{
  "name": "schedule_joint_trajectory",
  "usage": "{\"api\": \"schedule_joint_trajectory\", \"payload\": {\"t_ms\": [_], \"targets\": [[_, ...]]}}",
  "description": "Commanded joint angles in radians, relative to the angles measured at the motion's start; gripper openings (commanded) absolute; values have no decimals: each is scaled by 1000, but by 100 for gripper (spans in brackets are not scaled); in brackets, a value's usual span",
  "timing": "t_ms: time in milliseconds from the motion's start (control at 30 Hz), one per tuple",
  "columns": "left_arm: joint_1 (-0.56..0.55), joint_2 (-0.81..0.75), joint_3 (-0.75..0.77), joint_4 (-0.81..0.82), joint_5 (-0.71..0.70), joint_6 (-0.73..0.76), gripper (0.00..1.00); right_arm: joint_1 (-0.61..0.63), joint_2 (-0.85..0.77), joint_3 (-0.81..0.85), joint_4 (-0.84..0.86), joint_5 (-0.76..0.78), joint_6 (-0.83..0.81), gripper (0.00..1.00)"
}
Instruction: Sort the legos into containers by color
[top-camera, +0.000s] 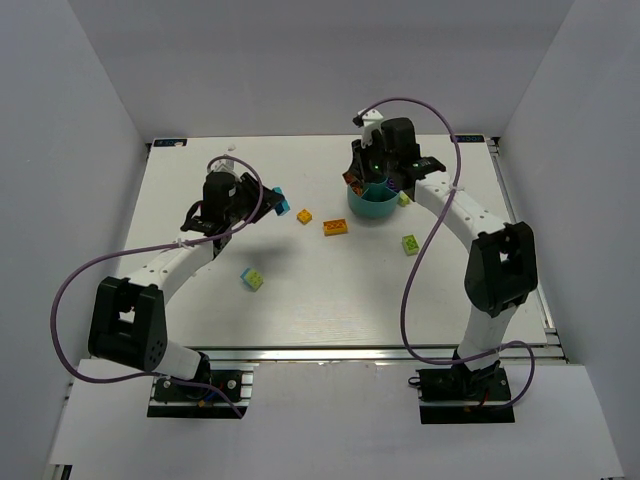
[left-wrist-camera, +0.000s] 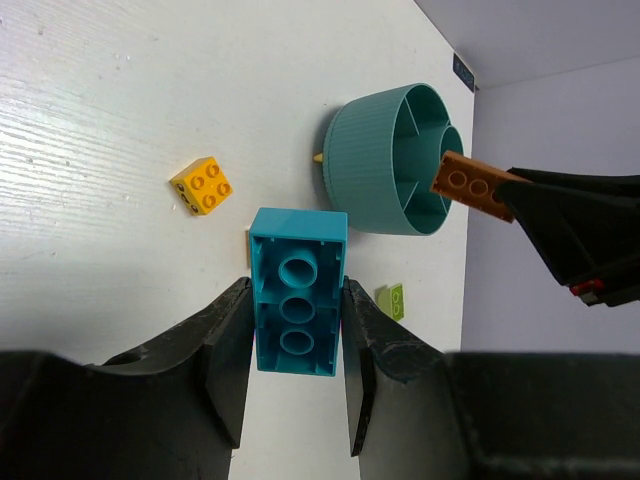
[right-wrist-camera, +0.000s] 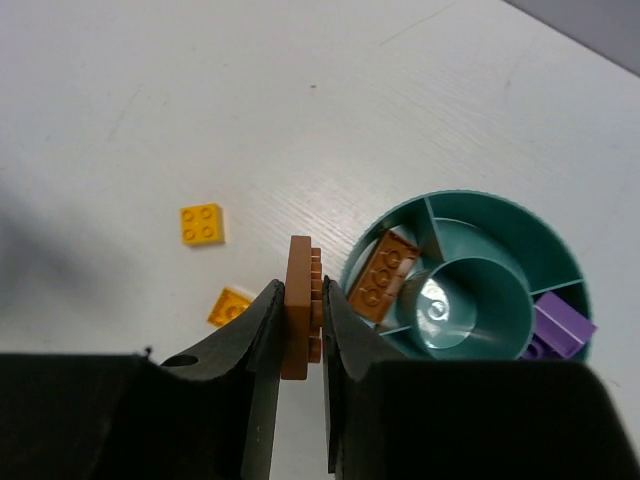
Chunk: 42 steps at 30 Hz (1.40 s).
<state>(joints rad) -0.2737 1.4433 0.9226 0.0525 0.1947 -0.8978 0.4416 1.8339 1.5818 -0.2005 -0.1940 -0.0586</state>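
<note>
Holding cyan brick tight between both fingers, left gripper hangs above table. Cyan-and-lime brick lies alone nearer front. Yellow brick and orange brick sit just left of teal bowl. Right gripper pinches flat brown brick on edge, close by bowl's rim. Inside bowl: second brown brick in wedge; purple brick partly cut off by gripper body. Lime brick right of bowl. Top view: arm hides bowl's far side.
</note>
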Motion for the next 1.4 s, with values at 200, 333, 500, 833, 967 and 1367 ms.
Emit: {"api": "schedule_joint_trajectory", "payload": {"t_ms": [200, 333, 500, 833, 967, 1367], "targets": [[1, -50, -1, 24, 22, 8, 13, -23, 28, 35, 85, 180, -67, 0], [-1, -50, -2, 41, 40, 5, 13, -23, 65, 49, 98, 177, -76, 1], [-15, -43, 8, 58, 58, 14, 13, -24, 106, 76, 95, 154, -64, 15], [-64, -18, 38, 93, 80, 34, 13, -26, 123, 107, 65, 123, -50, 54], [-87, 3, 65, 106, 89, 60, 13, -46, 84, 112, 49, 69, -14, 56], [-303, 206, 191, 434, 112, 391, 11, -405, -128, -29, 184, -705, -25, 30]]}}
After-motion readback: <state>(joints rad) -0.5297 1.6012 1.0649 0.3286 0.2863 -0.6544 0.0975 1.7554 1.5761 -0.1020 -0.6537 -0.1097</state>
